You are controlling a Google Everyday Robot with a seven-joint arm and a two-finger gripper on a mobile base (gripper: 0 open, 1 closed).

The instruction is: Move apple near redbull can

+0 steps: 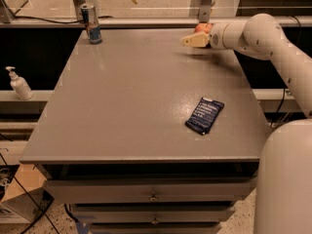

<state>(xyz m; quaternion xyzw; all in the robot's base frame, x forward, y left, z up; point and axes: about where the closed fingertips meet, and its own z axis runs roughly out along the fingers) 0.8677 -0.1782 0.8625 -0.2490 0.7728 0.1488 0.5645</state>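
The apple [202, 28], red-orange, sits at the far right of the grey table [136, 96], partly hidden behind my gripper. My gripper [194, 39] reaches in from the right and points left, right against the apple's near side. The redbull can [90, 23], slim with a silver top and a blue body, stands upright at the table's far left corner, well apart from the apple and the gripper.
A dark blue snack packet [204, 115] lies flat on the right half of the table. A white pump bottle [19, 83] stands on a lower shelf to the left. A rail with upright posts runs behind the far edge. Drawers sit under the tabletop.
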